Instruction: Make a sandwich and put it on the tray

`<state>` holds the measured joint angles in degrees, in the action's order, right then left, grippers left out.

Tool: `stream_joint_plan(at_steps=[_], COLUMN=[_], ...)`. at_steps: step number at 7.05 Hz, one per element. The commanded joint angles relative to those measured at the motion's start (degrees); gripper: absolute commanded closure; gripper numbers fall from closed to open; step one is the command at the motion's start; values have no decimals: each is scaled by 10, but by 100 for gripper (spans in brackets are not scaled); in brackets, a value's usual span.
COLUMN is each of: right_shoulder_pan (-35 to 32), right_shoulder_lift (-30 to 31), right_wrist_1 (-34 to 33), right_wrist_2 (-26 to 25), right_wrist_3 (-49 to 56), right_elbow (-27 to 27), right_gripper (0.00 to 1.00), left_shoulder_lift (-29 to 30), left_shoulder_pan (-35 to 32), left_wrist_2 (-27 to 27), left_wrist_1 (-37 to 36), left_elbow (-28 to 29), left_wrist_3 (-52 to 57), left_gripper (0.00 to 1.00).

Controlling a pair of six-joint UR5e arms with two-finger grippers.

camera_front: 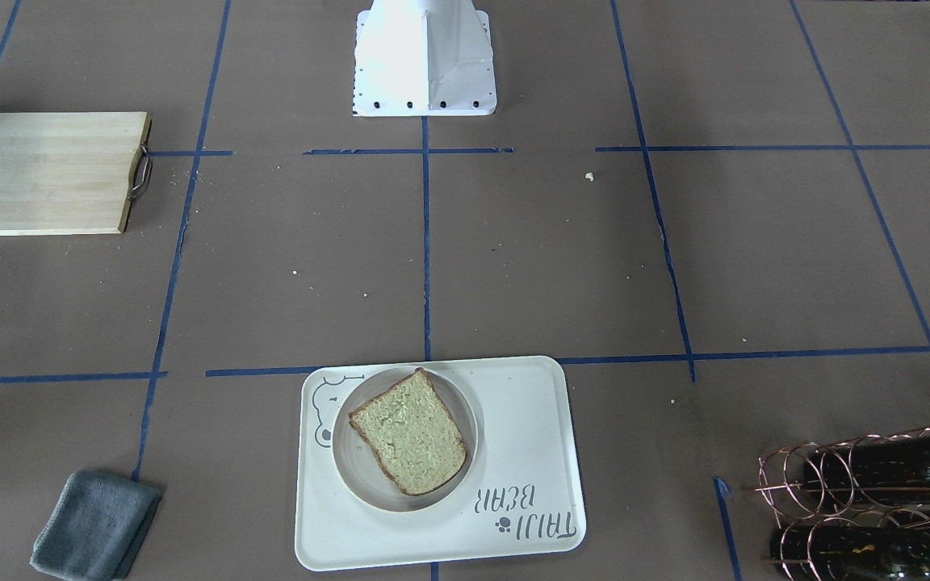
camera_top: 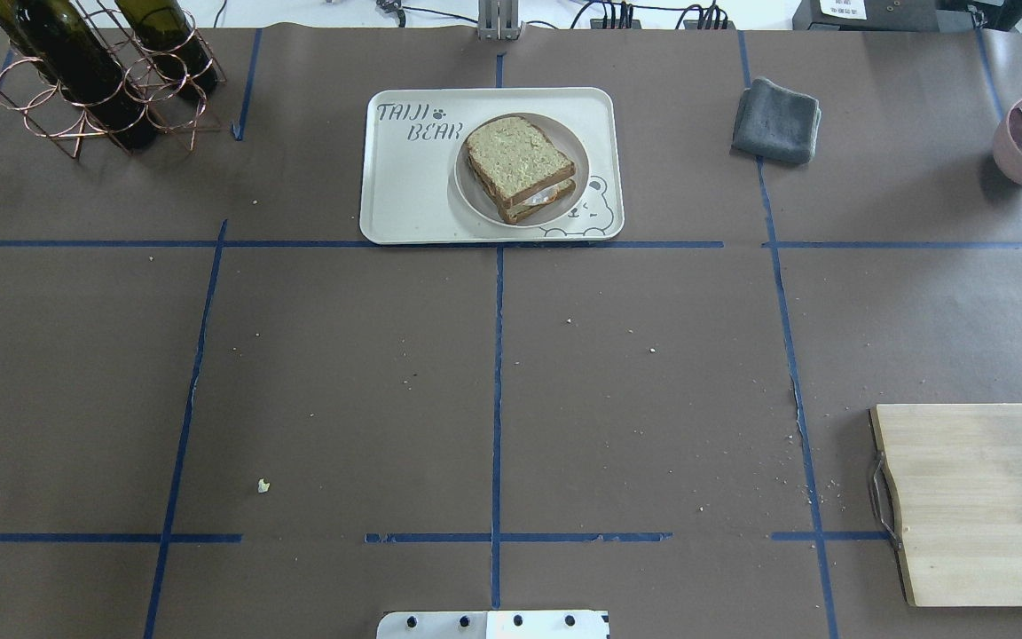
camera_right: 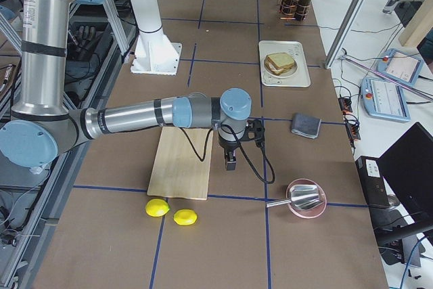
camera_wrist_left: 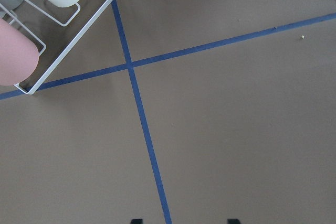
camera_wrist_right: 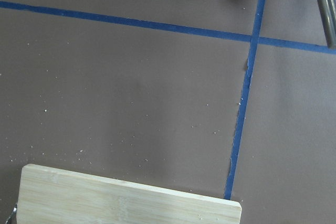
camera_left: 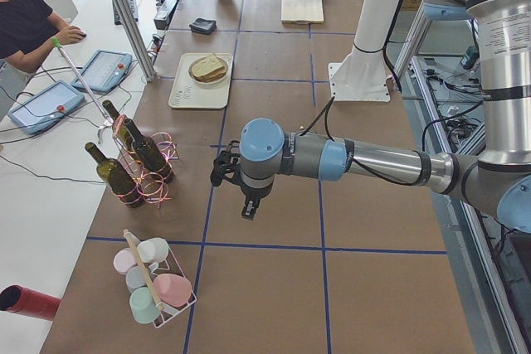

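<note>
Sandwich (camera_top: 520, 164) sits on a plate (camera_top: 471, 195) on the tray (camera_top: 404, 195). Left end effector (camera_wrist_left: 184, 221) seems wide; right end effector (camera_right: 231, 162): fully open. A bump could topple its 2 slices.

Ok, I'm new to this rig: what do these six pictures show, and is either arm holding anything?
Two robot arms work at a brown-papered table. Two fixed cameras look down on it, one from behind the robot, one facing it; two look along it from the ends; one rides on each wrist. The sandwich lies on a round plate on the tray, well away from both arms. Also there: a wooden cutting board, a grey cloth, racked wine bottles, a pink bowl, two lemons. The left gripper hangs over bare table; its wrist view shows its fingertips apart, nothing between. The right gripper hangs by the cutting board's edge; I see nothing in it, and it is fully open.
</note>
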<state>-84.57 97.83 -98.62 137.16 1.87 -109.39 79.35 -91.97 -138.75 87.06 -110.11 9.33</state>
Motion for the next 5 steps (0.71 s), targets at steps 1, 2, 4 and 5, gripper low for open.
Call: stream_joint_plan(at_steps=[1,2,4,5], right_shoulder_pan=[10,10,10,10], right_shoulder_lift=[0,0,0,0], right_wrist_1=[3,4,4,5], right_wrist_2=[0,5,1,2], right_wrist_3=[-18,-19,-15,-13], right_elbow=[-3,-4,-4,-8], right_gripper=[0,0,0,0], left_shoulder_lift=[-2,-4,-26,-28], left_shoulder_pan=[-5,-6,-4,-5], left_wrist_2=[0,0,0,-7], left_wrist_1=[-24,-17,-12,-10], left_elbow=[8,6,10,15], left_wrist_3=[7,10,10,10], left_gripper=[4,0,0,0])
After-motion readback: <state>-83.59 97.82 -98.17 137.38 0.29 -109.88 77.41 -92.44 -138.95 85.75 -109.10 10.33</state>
